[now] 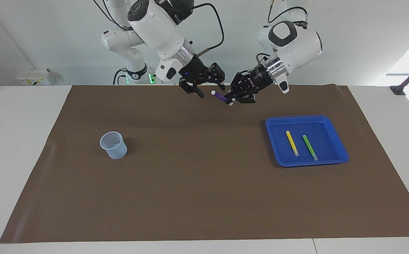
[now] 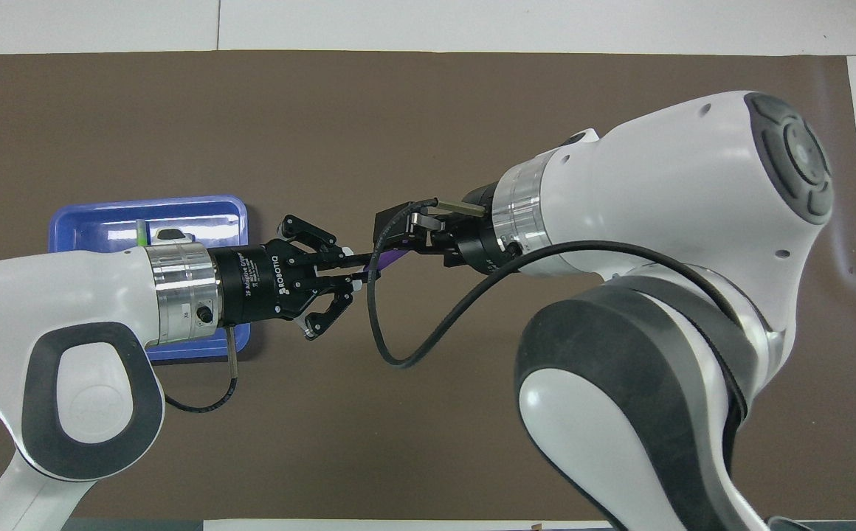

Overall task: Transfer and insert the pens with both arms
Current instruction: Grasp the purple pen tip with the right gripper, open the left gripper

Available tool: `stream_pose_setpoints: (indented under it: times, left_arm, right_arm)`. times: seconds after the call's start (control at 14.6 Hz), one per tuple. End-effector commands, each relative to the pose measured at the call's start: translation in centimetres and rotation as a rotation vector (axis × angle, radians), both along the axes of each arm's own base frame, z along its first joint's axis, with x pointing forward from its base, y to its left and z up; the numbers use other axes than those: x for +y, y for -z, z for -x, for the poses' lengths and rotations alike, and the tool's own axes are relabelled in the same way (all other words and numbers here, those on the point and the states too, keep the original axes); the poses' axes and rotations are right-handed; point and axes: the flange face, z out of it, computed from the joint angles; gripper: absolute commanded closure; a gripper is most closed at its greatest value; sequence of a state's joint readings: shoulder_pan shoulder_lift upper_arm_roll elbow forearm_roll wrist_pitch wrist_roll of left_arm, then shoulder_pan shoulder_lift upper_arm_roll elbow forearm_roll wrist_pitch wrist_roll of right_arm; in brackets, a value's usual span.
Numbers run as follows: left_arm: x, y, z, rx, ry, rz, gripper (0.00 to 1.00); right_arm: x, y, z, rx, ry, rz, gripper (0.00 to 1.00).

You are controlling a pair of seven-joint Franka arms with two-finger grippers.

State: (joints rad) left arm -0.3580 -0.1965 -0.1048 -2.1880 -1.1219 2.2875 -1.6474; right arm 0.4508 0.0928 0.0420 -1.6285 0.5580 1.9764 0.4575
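My left gripper [image 1: 230, 100] [image 2: 358, 269] is shut on the purple pen [image 1: 220, 96] [image 2: 392, 258] and holds it in the air over the middle of the mat. The pen's pale end points toward my right gripper [image 1: 211, 91] [image 2: 387, 243], which stands open with its fingers on either side of that end. The yellow pen [image 1: 292, 143] and the green pen [image 1: 310, 147] [image 2: 138, 232] lie side by side in the blue tray [image 1: 306, 118] [image 2: 103, 214].
A translucent mesh cup [image 1: 113, 144] stands on the brown mat [image 1: 204, 197] toward the right arm's end; the right arm hides it in the overhead view. The right arm's own base with green lights [image 1: 130, 60] stands at the back.
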Motion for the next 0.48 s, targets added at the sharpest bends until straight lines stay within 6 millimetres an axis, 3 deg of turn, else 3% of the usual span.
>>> stream_pose_setpoints:
  times: [0.0, 0.07, 0.21, 0.41]
  left_arm:
    - [0.54, -0.01, 1.10, 0.002, -0.032, 0.013, 1.00]
    - [0.54, -0.01, 1.10, 0.003, -0.033, 0.014, 1.00]
    - [0.54, -0.01, 1.10, 0.003, -0.033, 0.014, 1.00]
    - [0.59, -0.06, 1.04, 0.004, -0.041, 0.021, 1.00]
  right_arm:
    - [0.16, -0.18, -0.25, -0.018, -0.011, -0.009, 0.29]
    - [0.24, -0.13, -0.28, -0.020, -0.009, -0.008, 0.45]
    - [0.26, -0.24, -0.69, -0.041, 0.018, -0.020, 0.59]
    - [0.59, -0.05, -0.65, -0.045, 0.016, -0.019, 0.60]
